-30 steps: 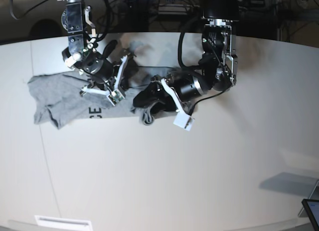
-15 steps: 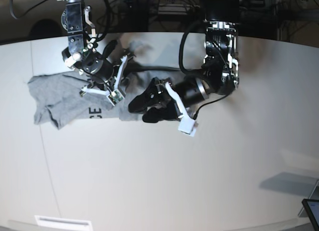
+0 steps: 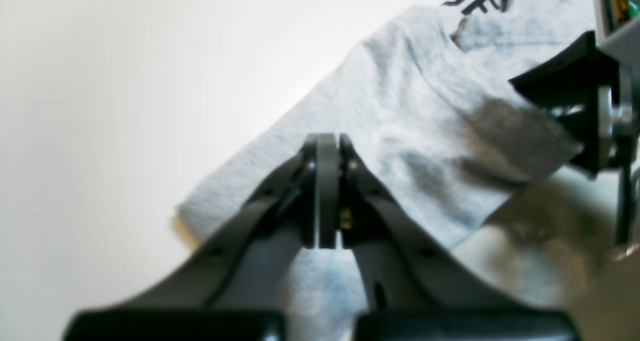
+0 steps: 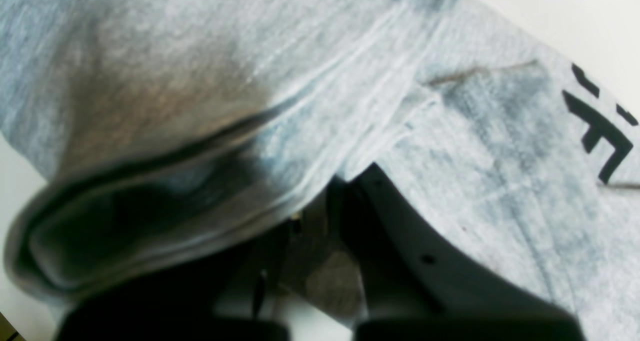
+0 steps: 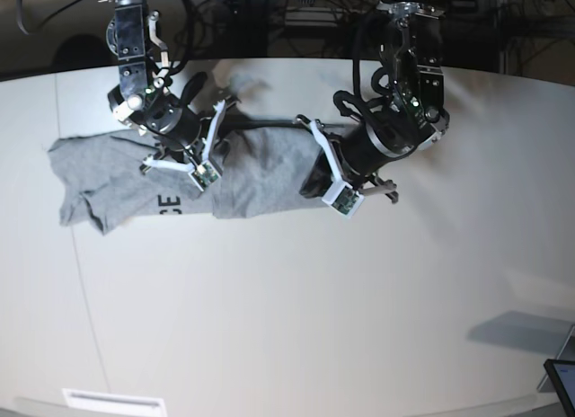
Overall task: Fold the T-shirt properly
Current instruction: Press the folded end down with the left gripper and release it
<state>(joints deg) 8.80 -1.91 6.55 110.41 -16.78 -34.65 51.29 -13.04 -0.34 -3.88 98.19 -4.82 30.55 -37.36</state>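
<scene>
The T-shirt (image 5: 180, 179) is spread across the white table (image 5: 296, 309) at ten o'clock, flanked by the right gripper (image 5: 184, 156) and the left gripper (image 5: 316, 179).

T-shirt (image 5: 135, 179): black capitals, only "CE" readable.

My base camera looks down from high over the table (image 5: 287, 327), both wrist cameras sit close behind their fingers, all sharing the shirt (image 5: 260, 170).

One grey T-shirt (image 5: 135, 170) lies on one white table (image 5: 287, 309), with two robot arms over it and one dark tablet corner (image 5: 561, 381) at lower right.
</scene>
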